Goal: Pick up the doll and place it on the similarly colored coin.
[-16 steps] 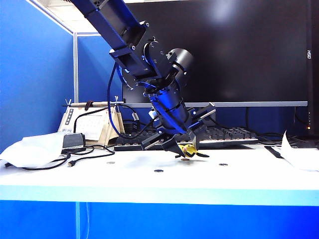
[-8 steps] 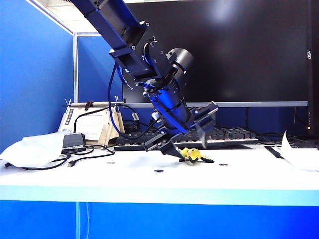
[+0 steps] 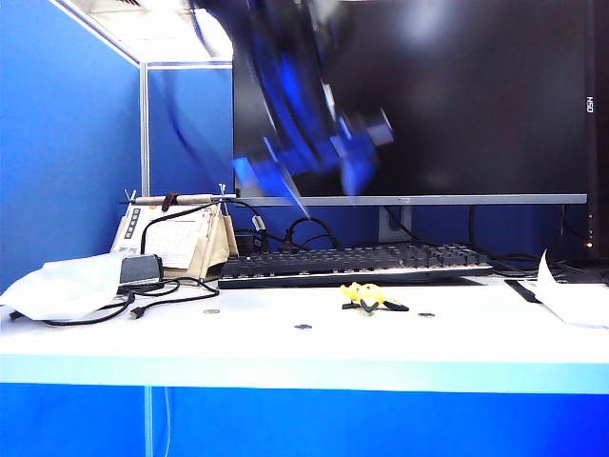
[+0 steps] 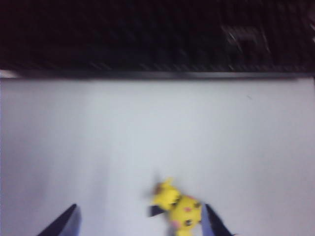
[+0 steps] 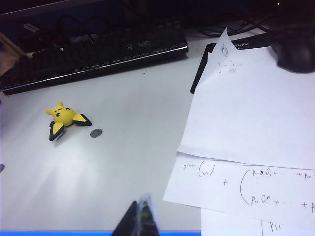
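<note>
On the white table [image 3: 285,347], just before the keyboard [image 3: 352,262], the yellow doll [image 3: 366,296], black-tipped ears splayed, was left lying flat; left gripper [image 4: 140,223] was spread apart above it, right gripper [image 5: 139,221] pinched together.

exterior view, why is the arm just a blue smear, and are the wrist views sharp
Exterior view: the left gripper is motion-blurred above the sharp doll and keyboard. Left wrist view: wholly soft, doll smeared. Right wrist view: crisp, with the doll and a coin clear, only the right gripper's tips blurred.
</note>
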You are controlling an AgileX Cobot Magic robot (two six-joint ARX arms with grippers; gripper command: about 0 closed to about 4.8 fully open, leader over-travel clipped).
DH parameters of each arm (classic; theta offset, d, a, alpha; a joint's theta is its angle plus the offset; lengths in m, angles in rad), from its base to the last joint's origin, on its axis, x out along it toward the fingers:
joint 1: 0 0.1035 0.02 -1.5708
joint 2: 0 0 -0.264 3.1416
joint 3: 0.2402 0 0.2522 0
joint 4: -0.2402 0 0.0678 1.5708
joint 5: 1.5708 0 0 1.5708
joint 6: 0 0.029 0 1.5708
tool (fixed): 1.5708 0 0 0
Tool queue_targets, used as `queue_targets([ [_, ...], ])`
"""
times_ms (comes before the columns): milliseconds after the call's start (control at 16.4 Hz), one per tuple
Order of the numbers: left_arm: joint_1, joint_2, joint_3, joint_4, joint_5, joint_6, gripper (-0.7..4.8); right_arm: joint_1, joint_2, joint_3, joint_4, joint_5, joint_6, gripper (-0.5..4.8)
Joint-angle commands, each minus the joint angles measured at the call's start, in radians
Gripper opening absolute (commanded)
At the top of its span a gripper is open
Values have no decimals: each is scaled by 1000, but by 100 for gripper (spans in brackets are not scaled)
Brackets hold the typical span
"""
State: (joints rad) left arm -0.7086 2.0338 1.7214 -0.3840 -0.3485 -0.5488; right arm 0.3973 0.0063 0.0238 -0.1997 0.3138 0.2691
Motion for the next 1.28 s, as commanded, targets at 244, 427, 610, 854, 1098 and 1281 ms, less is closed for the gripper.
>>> queue_targets([
  [244, 5, -418, -90, -177, -216, 115, 317, 0, 1, -5, 1, 1, -1, -5],
  [427, 7, -718, -268, -177, -216, 165, 304, 0, 1, -5, 1, 1, -1, -5],
  [610, 6, -1095, -535, -205, -214, 240, 304, 0, 1, -5, 1, 1, -1, -5],
  [854, 7, -1687, -937, -278, -208, 282, 304, -1, 1, -5, 2, 1, -1, -5],
  [1098, 5, -2025, -1146, -294, -217, 237, 300, 0, 1, -5, 1, 1, -1, -5],
  [1281, 19, -1989, -1194, -299, -301, 229, 300, 0, 0, -5, 8, -19, -1, -5],
])
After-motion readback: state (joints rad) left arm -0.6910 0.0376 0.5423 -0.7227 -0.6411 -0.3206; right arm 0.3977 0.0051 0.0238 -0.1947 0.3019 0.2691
